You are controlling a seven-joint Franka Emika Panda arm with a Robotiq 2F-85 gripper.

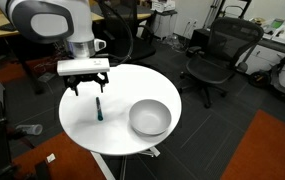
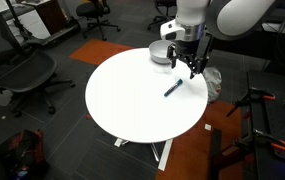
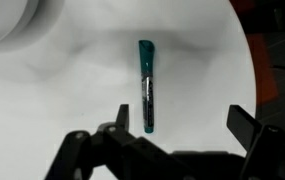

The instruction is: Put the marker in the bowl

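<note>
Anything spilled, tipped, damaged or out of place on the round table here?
Nothing stands out. The marker lies flat on the white table, the bowl sits upright apart from it with no visible spill, and the open claw hangs above the marker, not touching it.

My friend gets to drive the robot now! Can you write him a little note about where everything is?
Gripper: open, holding nothing, hovering above the marker.
Marker: lying flat on the white table, apart from the bowl.
Bowl: looks empty.
Done: marker not yet grabbed.
Left: lower, grab the marker, carry it over, drop it in the bowl.
</note>
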